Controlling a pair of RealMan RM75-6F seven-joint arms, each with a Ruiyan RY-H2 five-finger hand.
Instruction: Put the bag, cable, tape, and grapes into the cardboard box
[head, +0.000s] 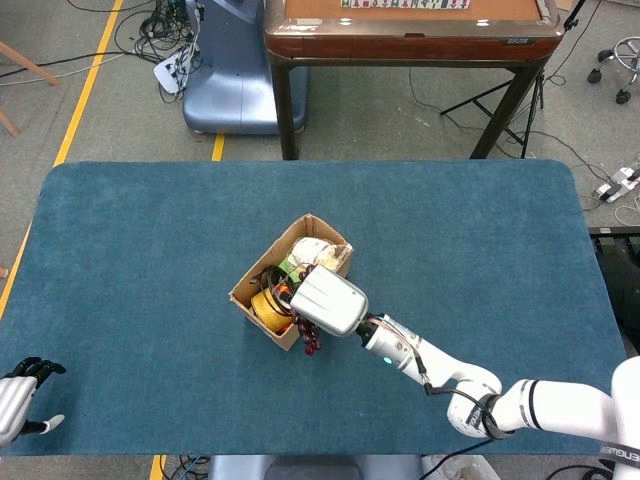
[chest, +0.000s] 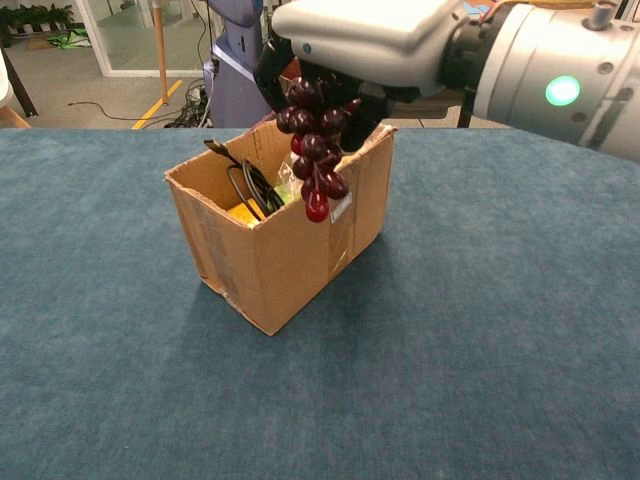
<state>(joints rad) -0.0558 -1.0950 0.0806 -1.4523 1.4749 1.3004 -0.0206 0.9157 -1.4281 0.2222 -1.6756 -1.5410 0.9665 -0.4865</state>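
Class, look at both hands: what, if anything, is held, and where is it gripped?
The right hand holds the grapes by the top of the bunch. The left hand holds nothing.

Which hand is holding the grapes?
The right hand: it grips the grapes above the cardboard box. The left hand holds nothing.
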